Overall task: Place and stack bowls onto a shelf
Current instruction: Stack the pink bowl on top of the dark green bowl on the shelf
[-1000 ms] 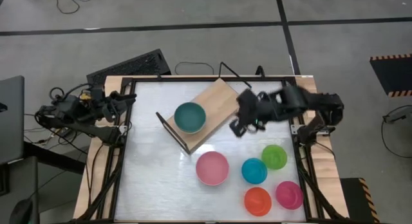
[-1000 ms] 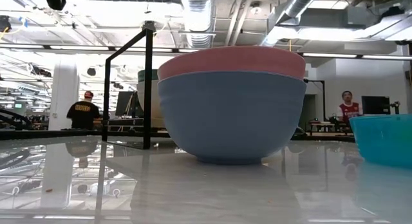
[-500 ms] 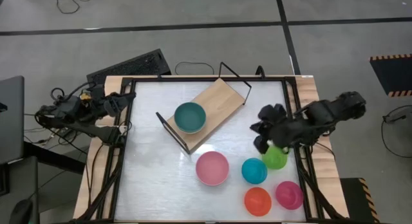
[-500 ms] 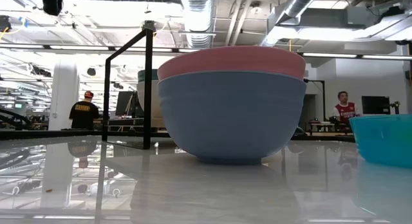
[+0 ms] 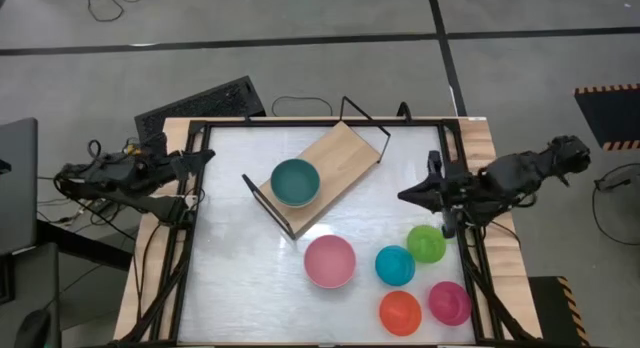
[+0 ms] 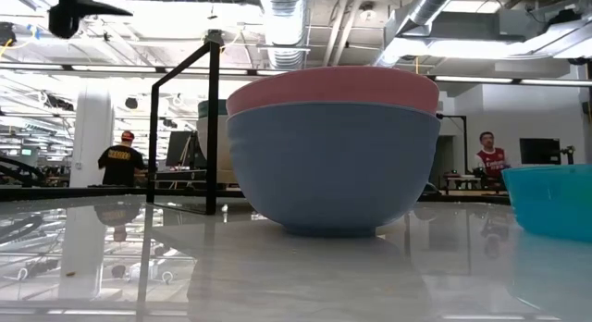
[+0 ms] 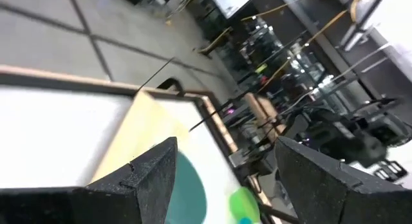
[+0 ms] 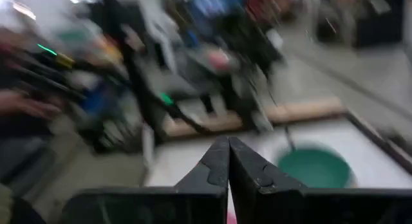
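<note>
The shelf [image 5: 330, 171] is pale matt wood with black wire ends, on a glossy white table [image 5: 240, 258].

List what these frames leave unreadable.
- Low view: pink bowl nested in a blue-grey bowl fills the middle, hiding most of the shelf.
- Low view: blue bowl cut by the edge.
- Right wrist: motion blur; teal bowl is a smear.
</note>
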